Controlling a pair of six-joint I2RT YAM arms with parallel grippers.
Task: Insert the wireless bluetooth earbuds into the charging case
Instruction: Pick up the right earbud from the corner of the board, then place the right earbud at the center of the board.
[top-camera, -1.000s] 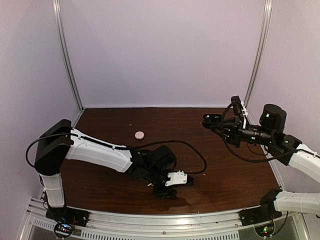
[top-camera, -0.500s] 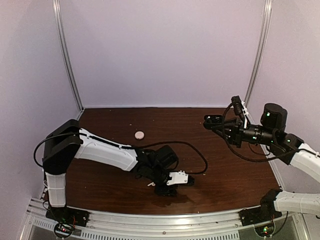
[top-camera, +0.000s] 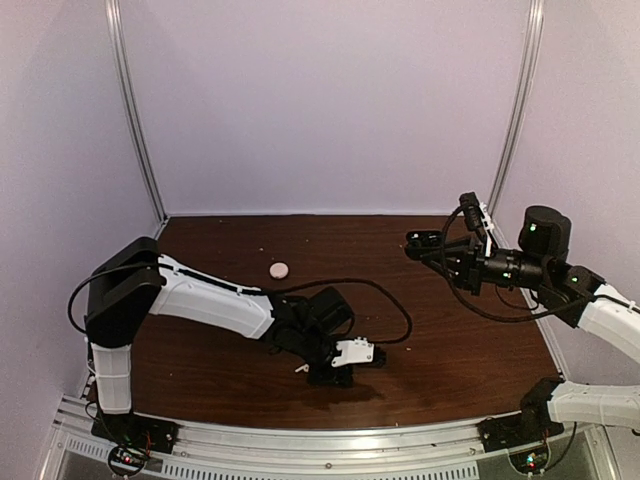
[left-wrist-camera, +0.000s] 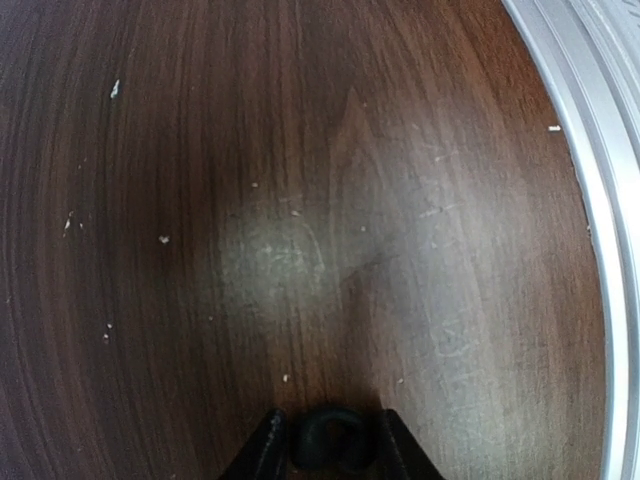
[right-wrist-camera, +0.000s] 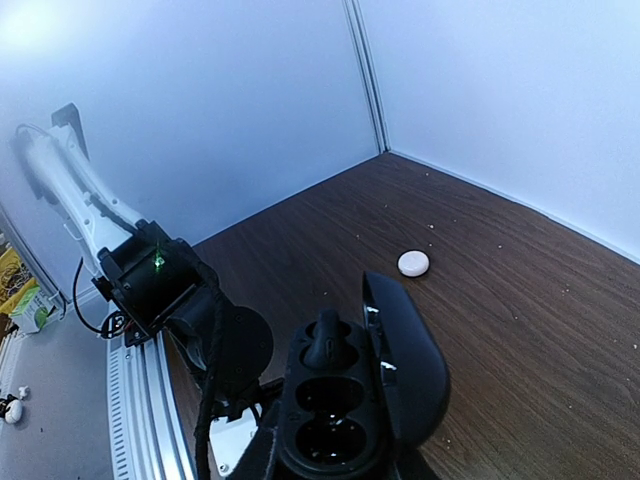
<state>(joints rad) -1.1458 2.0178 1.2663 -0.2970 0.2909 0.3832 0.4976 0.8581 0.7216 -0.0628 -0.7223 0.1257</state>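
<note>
Your left fingers (left-wrist-camera: 268, 448) pinch one earbud (left-wrist-camera: 330, 440) low on the worktop (left-wrist-camera: 300, 200). The charging case (right-wrist-camera: 345, 405), lid open, sits clamped in the right fingers (right-wrist-camera: 263, 452), raised at 2 o'clock from the left fingers. Carry the earbud that way.

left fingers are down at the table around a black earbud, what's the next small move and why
Probably lift the left gripper straight up a little. Its fingers flank the earbud on the table, apparently pinching it, while the right gripper holds the charging case open in the air with empty slots showing, so the earbud must rise to it.
</note>
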